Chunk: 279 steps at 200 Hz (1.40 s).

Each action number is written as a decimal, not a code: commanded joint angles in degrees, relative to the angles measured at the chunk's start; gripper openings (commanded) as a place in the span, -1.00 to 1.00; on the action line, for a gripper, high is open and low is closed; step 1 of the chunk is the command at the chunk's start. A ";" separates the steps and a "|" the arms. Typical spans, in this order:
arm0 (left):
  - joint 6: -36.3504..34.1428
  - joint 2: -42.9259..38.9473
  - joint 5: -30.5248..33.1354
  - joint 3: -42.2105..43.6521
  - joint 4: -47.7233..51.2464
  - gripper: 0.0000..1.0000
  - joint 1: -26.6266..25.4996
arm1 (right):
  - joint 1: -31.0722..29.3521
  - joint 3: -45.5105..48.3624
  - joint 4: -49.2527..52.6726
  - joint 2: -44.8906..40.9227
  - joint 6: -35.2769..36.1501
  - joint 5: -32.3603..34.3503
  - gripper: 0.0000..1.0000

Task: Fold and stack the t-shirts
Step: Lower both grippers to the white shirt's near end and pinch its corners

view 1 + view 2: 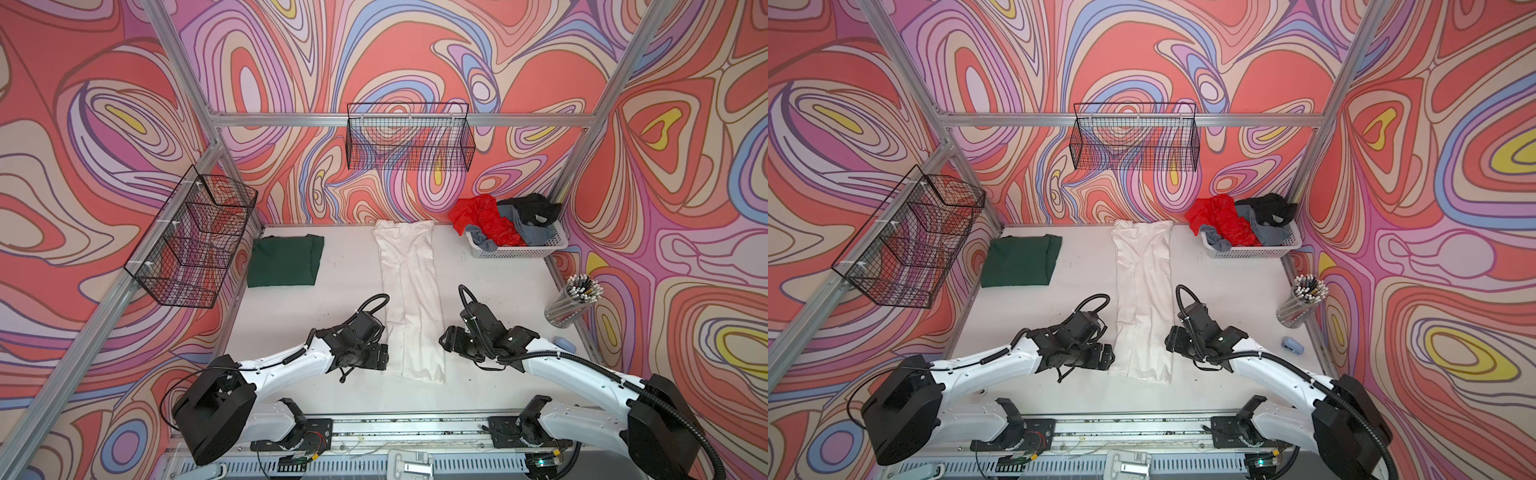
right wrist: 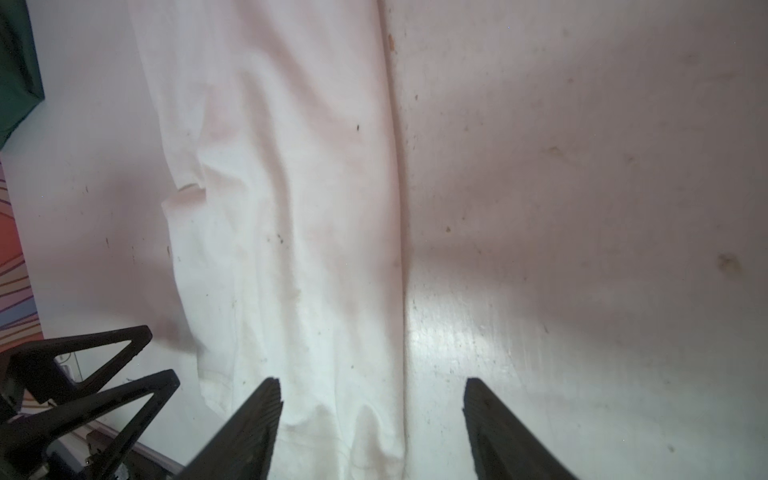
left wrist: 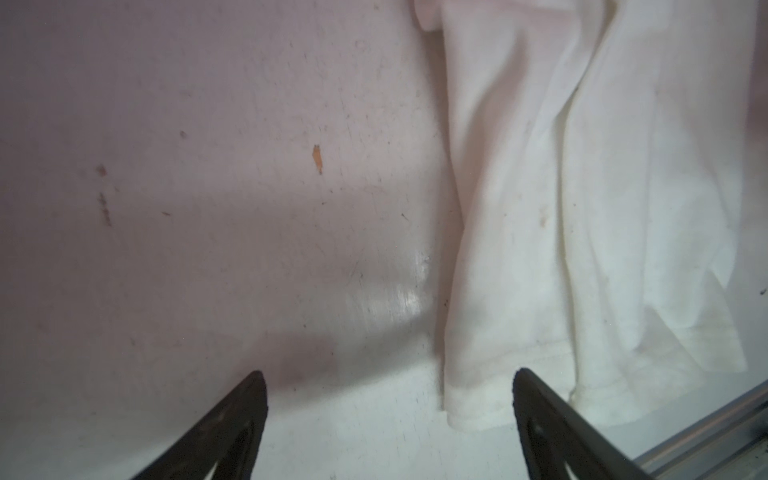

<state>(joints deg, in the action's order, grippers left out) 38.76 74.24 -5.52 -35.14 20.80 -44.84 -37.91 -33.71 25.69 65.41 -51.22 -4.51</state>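
- The white shirt (image 1: 411, 291) lies flat on the table (image 1: 324, 316), already narrowed to a long strip. Its collar end is away from the arms and its hem (image 1: 419, 374) is nearest them.
- The left gripper (image 1: 380, 357) sits low, just beside the strip's left edge and close to the hem. Its wrist view shows the jaws spread wide, with only bare table and the hem's corner below.
- The right gripper (image 1: 446, 338) is just off the strip's right edge, a little farther from the hem. Its jaws are apart too and straddle that edge, with nothing pinched.
- The green shirt (image 1: 284, 259) is folded and lies well off to the left of the strip's far half.
- The basket (image 1: 519, 251) stands off to the right of the collar end. The red shirt (image 1: 482, 220), grey shirt (image 1: 528, 232) and black shirt (image 1: 528, 208) are heaped in it.
- The step in hand looks like the lengthwise fold, hem up toward collar.
- The shirt is thin cotton, light and limp. It will likely sag between two grips and drag on the table, and its stacked layers can slide apart.
- The best hold is probably the two hem corners, one per gripper, pinching every layer and lifting level.
- The risk is catching only the top layer, so the strip opens up as it rises.
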 commanded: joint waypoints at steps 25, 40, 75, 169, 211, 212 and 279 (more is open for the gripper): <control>1.62 -0.85 -4.45 0.68 -4.11 0.76 0.28 | -4.10 1.51 -0.96 -0.26 -3.33 -0.61 0.40; 1.89 -1.09 -5.45 1.11 -4.47 0.72 0.19 | -5.20 2.15 -0.97 -0.37 -4.13 -1.35 0.38; 3.88 -1.13 -6.87 3.20 -7.97 0.60 -0.28 | -6.81 2.57 -0.93 1.14 -4.28 -0.95 0.28; 4.65 4.05 -8.32 2.61 -10.16 0.41 -4.30 | -10.82 4.53 -1.51 3.85 -5.99 -0.76 0.03; 4.66 5.72 -8.81 2.70 -10.43 0.31 -4.76 | -11.35 5.81 -2.59 4.43 -6.93 -0.32 -0.13; 4.66 5.73 -8.81 2.70 -10.38 0.31 -4.79 | -11.33 5.83 -2.67 4.45 -6.90 -0.36 -0.14; 4.83 7.04 -10.10 3.93 -11.04 0.09 -5.40 | -12.84 6.62 -4.05 4.46 -8.34 -0.15 -0.52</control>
<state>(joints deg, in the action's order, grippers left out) 42.33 79.20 -14.81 -32.69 7.53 -49.74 -50.37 -28.25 22.15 70.28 -57.84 -5.69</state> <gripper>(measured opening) 0.591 0.271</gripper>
